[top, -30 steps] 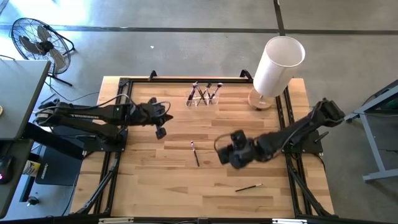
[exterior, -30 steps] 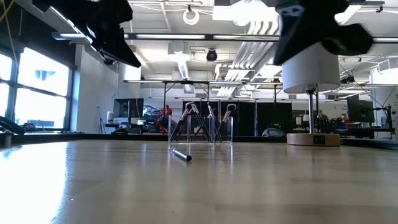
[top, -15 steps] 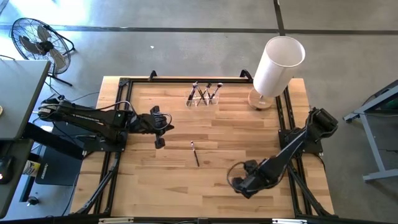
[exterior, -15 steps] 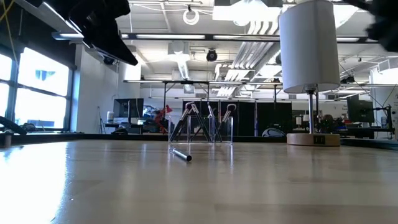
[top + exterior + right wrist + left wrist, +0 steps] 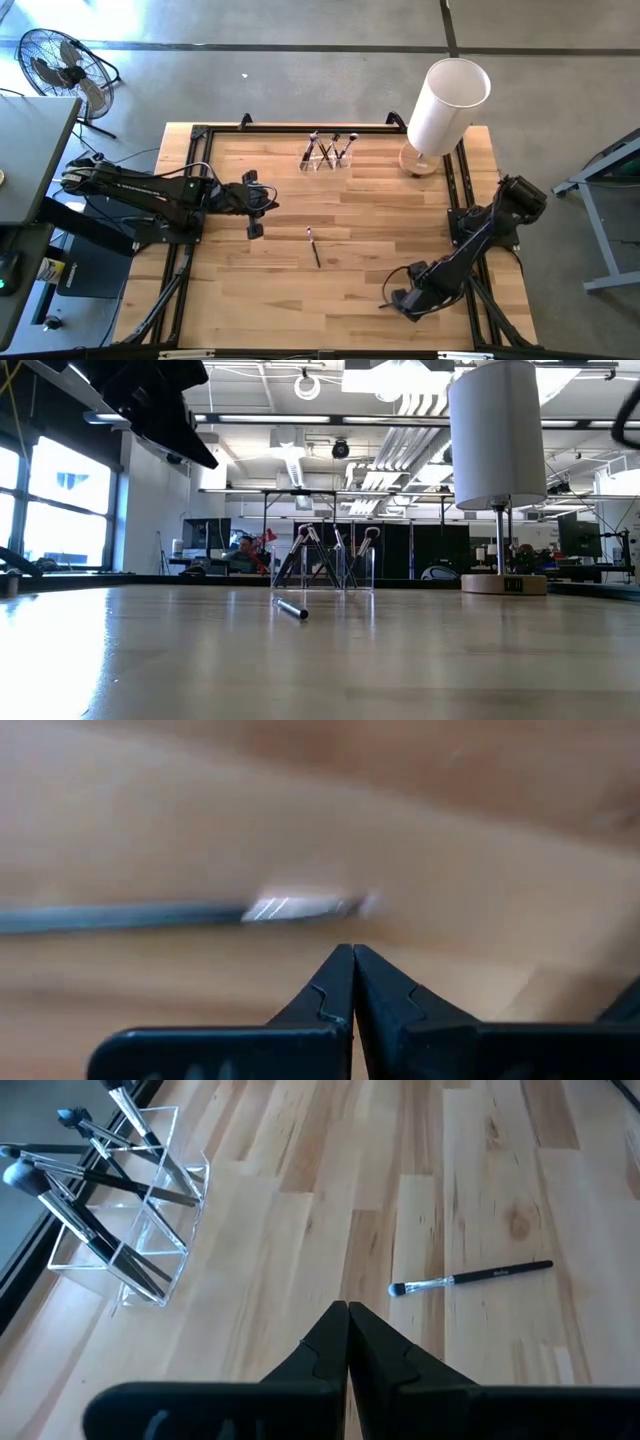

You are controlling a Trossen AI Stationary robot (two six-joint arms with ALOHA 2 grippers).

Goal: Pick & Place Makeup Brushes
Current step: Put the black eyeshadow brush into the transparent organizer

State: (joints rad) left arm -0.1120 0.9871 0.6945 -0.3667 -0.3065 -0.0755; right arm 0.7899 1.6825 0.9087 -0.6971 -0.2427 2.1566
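Two makeup brushes lie flat on the wooden table. One, dark-handled (image 5: 313, 246), is at the middle and also shows in the left wrist view (image 5: 470, 1278) and the low view (image 5: 291, 609). The other lies near the right near corner; its free end (image 5: 385, 303) pokes out beside my right gripper (image 5: 408, 303). In the right wrist view that gripper (image 5: 352, 952) is shut, its tips just short of the blurred brush (image 5: 200, 912). My left gripper (image 5: 255, 228) hovers shut (image 5: 347, 1312) left of the middle brush. Several brushes lean in the clear holder (image 5: 327, 155).
A tall white cylinder (image 5: 445, 105) stands on a round wooden base at the far right corner. Black rails (image 5: 190, 190) frame the table's edges. Bare wood lies between the two loose brushes. A fan (image 5: 60, 62) stands on the floor beyond the far left corner.
My right gripper has swung from the table's middle toward the near right corner and come down low by the brush lying there. My left gripper has shifted slightly toward the near edge. The brushes have stayed where they were.
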